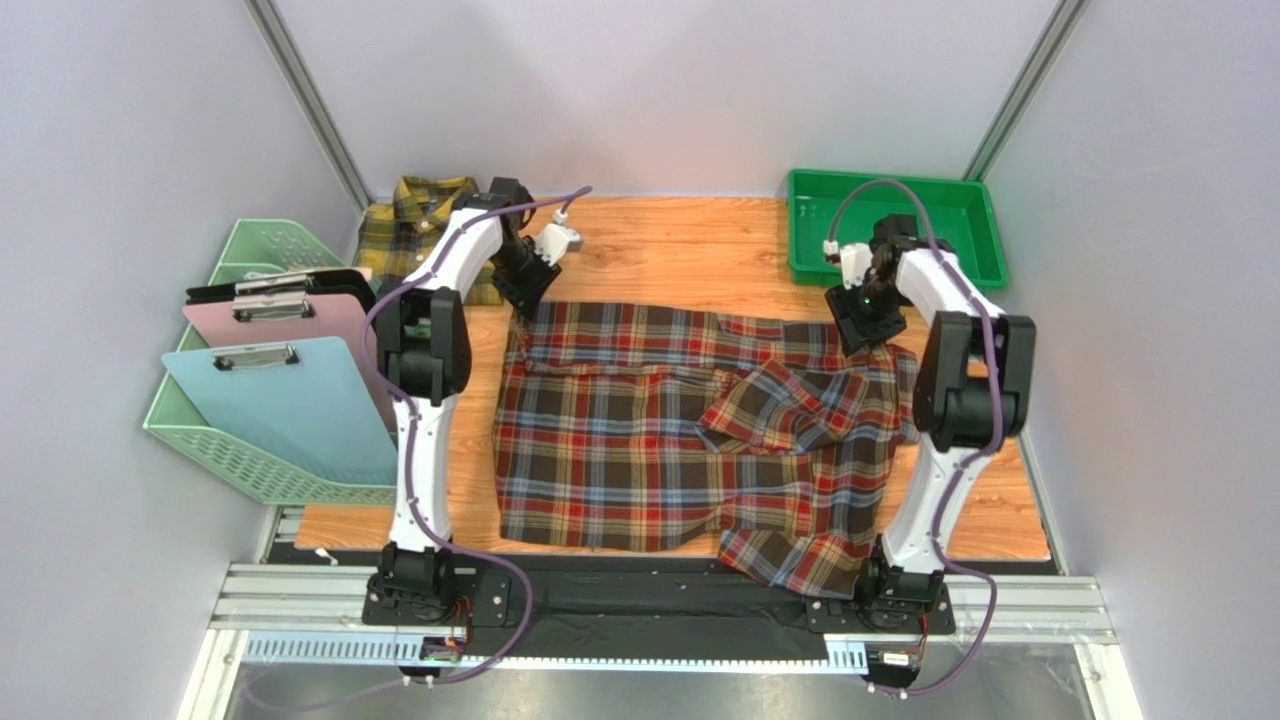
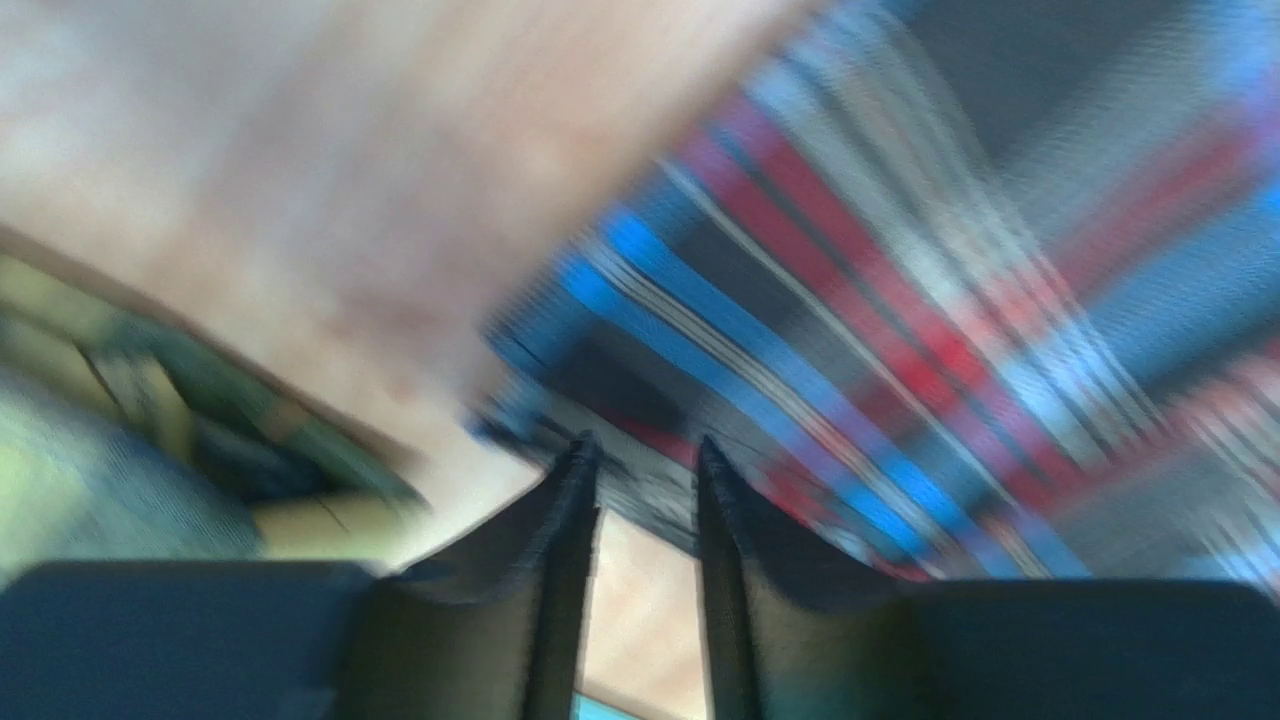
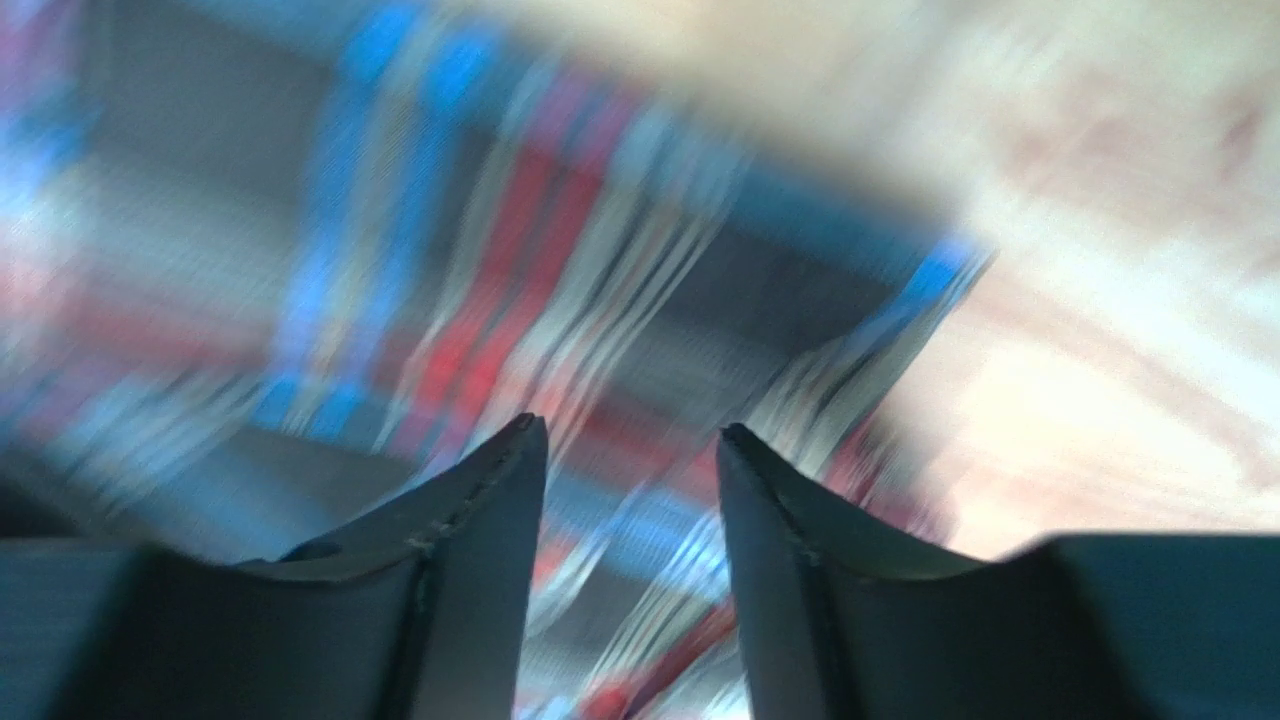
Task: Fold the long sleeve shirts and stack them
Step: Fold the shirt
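Top external: your red, brown and navy plaid flannel shirt (image 1: 646,435) lies spread on the wooden surface (image 1: 676,248), far edge running left-right. Left gripper (image 1: 529,290) at its far-left corner, right gripper (image 1: 866,324) far-right; both jaws slightly apart, empty.

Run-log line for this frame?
red plaid shirt: spread out | left gripper: open, at its far-left corner | right gripper: open, at its far-right corner | yellow plaid shirt: far-left, not stacked
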`<state>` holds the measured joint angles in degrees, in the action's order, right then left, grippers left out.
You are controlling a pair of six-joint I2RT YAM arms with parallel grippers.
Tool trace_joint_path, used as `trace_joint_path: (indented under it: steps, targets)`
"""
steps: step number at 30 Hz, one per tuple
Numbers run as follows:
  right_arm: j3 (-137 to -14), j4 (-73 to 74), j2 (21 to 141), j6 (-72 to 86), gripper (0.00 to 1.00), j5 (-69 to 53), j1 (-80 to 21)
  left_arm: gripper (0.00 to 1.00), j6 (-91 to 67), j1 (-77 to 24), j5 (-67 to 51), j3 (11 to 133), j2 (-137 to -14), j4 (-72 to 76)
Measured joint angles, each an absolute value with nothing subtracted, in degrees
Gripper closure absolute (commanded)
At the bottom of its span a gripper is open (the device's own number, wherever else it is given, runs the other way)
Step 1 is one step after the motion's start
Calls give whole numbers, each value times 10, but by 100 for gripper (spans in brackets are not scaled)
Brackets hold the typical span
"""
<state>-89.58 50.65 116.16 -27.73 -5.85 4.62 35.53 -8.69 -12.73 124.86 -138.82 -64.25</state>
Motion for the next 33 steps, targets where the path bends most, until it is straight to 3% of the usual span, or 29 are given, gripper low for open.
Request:
trace_joint_path:
  steps: [1, 4, 8, 14, 15, 16, 19, 20, 22, 23, 25, 30, 33]
  targets:
    - [-882, 517, 1139, -280, 42, -74, 47, 32, 353, -86, -137, 1227, -1369, -640]
    - [-833, 563, 1026, -291, 32, -136, 48, 30, 341, -86, -183, 1162, -1286, -631]
    - [-795, 597, 886, -301, 12, -221, 47, 27, 323, -86, -239, 1113, -1158, -609]
    - [-747, 604, 869, -305, 8, -298, 27, 17, 275, -87, -287, 1031, -1000, -515]
    - [-735, 599, 887, -304, 8, -302, 21, 5, 258, -87, -290, 1005, -972, -488]
    - [-722, 591, 904, -304, 9, -302, 15, 1, 246, -87, -293, 985, -949, -467]
    - [-691, 578, 945, -303, 27, -301, -6, 1, 199, -86, -296, 911, -873, -378]
    - [-685, 576, 953, -302, 44, -302, -12, 1, 188, -86, -297, 897, -856, -360]
    - [-682, 574, 963, -303, 59, -308, -22, 1, 161, -86, -299, 882, -825, -327]
    - [-682, 573, 964, -301, 79, -316, -26, 1, 155, -86, -302, 882, -817, -318]
    - [-683, 574, 960, -300, 100, -333, -28, 1, 156, -86, -322, 883, -804, -309]
    - [-682, 591, 913, -280, 100, -405, -27, 1, 166, -97, -350, 846, -775, -310]
    - [-650, 550, 829, -169, 100, -493, -27, 1, 175, -158, -309, 761, -726, -295]
